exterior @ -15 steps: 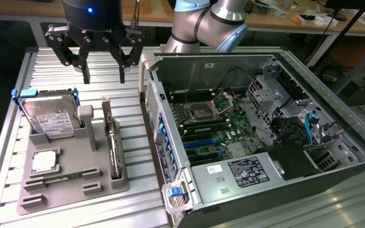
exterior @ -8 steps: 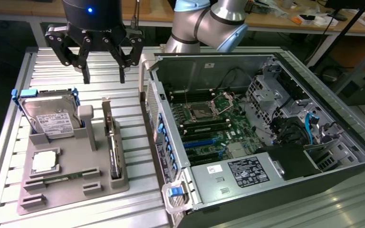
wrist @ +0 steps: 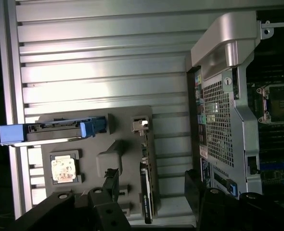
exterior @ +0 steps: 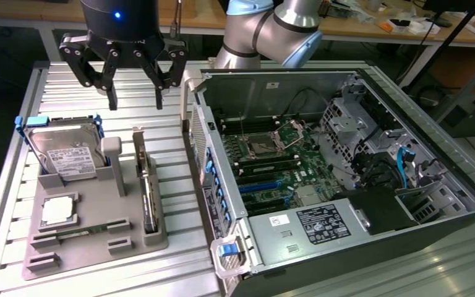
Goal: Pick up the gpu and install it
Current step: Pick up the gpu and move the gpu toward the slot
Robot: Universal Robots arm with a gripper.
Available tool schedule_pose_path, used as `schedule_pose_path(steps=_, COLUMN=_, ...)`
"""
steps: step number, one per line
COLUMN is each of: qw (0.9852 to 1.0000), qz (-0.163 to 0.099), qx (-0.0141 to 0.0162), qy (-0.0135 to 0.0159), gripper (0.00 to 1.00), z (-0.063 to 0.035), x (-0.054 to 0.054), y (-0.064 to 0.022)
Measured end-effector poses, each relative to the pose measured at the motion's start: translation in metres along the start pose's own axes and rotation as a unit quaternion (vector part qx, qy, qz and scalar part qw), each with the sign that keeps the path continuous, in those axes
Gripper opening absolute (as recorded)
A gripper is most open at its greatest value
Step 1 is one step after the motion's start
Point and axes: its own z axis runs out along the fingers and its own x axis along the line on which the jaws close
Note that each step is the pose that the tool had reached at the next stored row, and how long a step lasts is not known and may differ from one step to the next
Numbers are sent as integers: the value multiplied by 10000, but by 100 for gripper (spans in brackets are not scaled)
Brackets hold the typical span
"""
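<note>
nearest the cam, the grey holder tray [exterior: 81,247] has the gpu [exterior: 148,192] standing on edge in its slot, metal bracket end pointing away, w/ the hard drive [exterior: 68,154] parked just beside it. the gripper [exterior: 136,99] hangs high over the gpu's area of the tray, jaws spread wide and empty, not touching anything. so imo this is the approach step, pick not done yet. grabbing it calls for lining the jaws up across the card's thin top edge. open pc case [exterior: 200,124] sits on the exterior view's right.
</note>
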Motion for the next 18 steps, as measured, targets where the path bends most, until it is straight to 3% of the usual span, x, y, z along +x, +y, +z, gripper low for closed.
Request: schedule_pose_path(steps=18, qw=10000, qz=0, qx=0, qy=0, gripper=66, z=63, x=2, y=-4)
